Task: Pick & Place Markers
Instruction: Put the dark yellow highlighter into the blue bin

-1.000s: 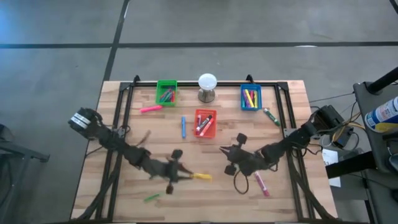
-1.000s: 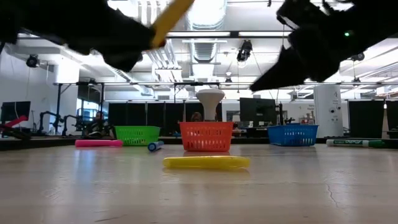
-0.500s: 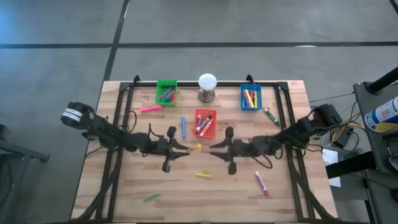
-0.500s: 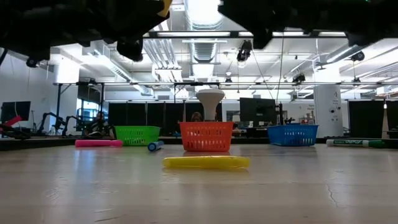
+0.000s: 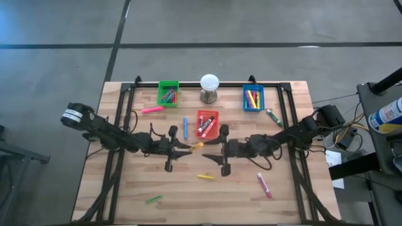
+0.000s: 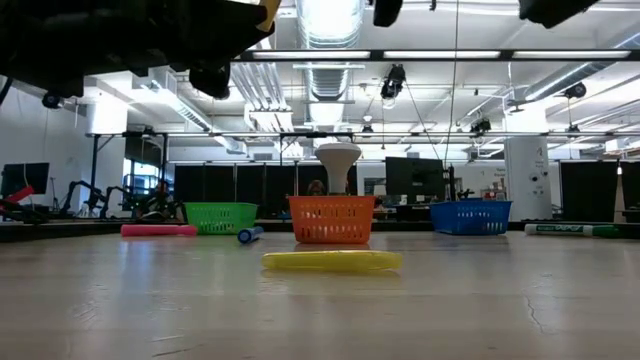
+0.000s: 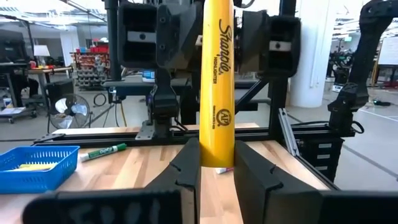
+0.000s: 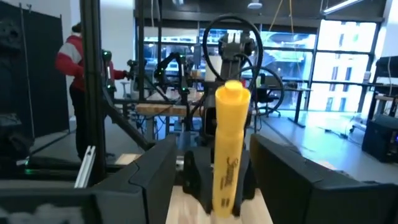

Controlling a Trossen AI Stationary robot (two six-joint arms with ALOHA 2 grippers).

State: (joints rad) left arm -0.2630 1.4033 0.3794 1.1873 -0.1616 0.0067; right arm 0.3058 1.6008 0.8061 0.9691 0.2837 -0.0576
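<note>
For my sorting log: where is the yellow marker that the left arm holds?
In the high view, the held yellow marker is at mid-table in the left gripper, just below the red bin, facing the open right gripper.

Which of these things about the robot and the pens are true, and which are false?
1. The left end effector holds a yellow marker. True.
2. The red bin is empty. False: it holds markers.
3. Another yellow marker lies on the table. True.
4. The white ball sits inside the blue bin. False: it stands on a grey stand between the green bin and the blue one.
5. The right end effector holds the pink marker. False: that marker lies on the table.
</note>
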